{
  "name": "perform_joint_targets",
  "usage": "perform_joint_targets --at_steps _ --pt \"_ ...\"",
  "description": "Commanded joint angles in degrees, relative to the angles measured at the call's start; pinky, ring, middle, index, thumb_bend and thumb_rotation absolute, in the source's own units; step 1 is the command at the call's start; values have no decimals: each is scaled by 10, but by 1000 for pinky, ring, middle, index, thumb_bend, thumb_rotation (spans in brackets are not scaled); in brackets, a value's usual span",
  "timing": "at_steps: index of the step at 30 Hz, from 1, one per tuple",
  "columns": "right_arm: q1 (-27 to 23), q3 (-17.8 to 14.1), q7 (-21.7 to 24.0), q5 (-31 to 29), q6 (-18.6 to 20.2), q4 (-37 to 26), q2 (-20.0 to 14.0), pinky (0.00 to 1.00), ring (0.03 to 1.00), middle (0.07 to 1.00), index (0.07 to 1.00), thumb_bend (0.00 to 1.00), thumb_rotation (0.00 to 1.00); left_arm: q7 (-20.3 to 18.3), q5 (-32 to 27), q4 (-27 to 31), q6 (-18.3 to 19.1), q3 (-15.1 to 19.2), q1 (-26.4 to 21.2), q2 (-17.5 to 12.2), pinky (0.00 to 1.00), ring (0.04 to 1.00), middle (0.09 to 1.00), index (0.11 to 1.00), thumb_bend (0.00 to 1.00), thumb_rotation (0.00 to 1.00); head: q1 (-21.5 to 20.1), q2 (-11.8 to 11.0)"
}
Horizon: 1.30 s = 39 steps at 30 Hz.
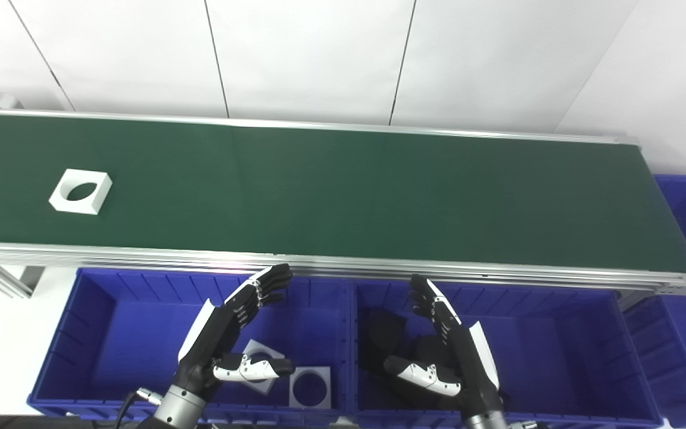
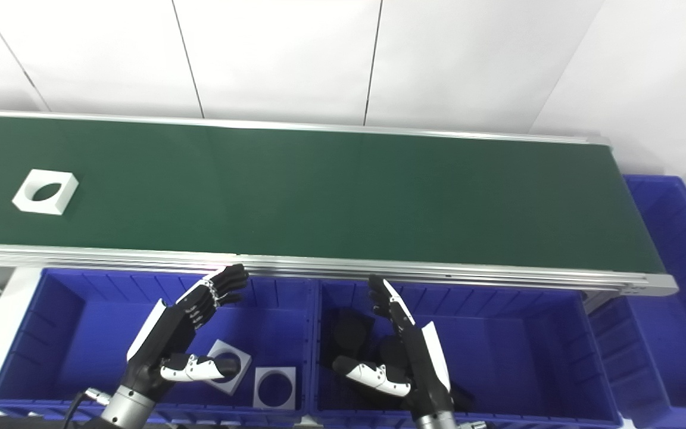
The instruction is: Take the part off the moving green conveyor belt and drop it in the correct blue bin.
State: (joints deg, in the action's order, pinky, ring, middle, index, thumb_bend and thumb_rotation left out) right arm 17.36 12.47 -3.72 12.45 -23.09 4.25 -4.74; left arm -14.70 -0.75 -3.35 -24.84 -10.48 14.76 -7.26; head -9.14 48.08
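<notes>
No text, label, brand, number or sign can be read on any surface in either view; nothing legible at any clock position

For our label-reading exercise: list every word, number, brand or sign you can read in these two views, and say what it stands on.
None: no readable text in either view.
Belt: bare green.
White part: unmarked.
Blue bins: no labels visible.
Both hands: no legible markings.
</notes>
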Motion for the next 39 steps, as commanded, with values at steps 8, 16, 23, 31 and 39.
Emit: perform_joint_targets --at_steps 8,16,23,31,39 --pt "-4 -4 -6 3 -37 -11 5 825 875 901 911 921 501 -4 -6 6 -21 4 -7 2 805 853 867 855 897 387 1 0" --pt "-5 -3 -3 -3 -37 -10 3 835 880 901 911 911 489 -7 -8 5 -21 6 -7 3 809 854 865 853 897 384 0 0" --pt "-4 -3 -4 -2 -37 -11 4 834 879 902 912 913 494 -8 -9 8 -21 6 -6 2 823 865 870 856 891 379 0 0" --pt "-4 3 -8 -6 -38 0 -5 827 875 899 911 900 488 3 7 -5 -21 0 -5 6 821 860 862 854 904 386 72 -34" --pt "0 5 -2 -33 -38 2 -26 852 883 902 913 870 415 31 36 -36 -21 -24 -8 10 875 901 878 863 917 431 162 -87"
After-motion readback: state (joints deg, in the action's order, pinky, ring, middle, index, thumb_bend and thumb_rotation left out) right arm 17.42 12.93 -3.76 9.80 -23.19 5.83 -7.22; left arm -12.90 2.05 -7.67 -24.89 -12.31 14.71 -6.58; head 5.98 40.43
